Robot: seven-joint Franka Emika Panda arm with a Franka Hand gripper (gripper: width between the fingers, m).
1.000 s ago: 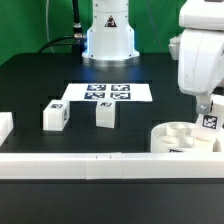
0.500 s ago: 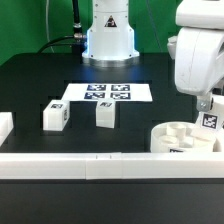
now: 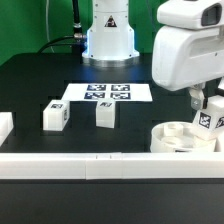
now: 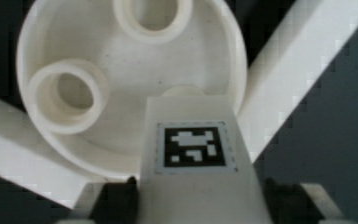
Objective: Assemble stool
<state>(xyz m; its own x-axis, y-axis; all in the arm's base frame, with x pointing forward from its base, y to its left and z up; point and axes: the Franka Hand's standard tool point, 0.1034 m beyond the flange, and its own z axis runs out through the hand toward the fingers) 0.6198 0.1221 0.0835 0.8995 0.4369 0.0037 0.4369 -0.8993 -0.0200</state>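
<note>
1. Your pincer (image 3: 205, 108) clamps a tagged leg (image 3: 207, 121) from both sides, holding it on the round seat (image 3: 180, 140). The seat lies at the table's (image 3: 30, 85) front corner on the exterior view's right, just beside the border rail (image 3: 80, 165).
2. In the wrist view, the leg stands at the seat's third socket, inside the rim. The two open sockets (image 4: 64, 96) lie beyond it, not beneath it.
3. Watch for a missed socket. As you turn the leg there, it could twist in the grip or shove the seat against the rail. A tilted leg could also jam partway into the hole.
4. Two spare legs (image 3: 55, 115) stand mid-table, left of centre. They are just in front of the marker board (image 3: 108, 93) and well apart from the seat.
5. Since a second ago, the arm's housing (image 3: 185, 50) has swung toward the exterior view's left. The held leg has barely shifted. The seat has turned a little; the spare legs sit unmoved.
</note>
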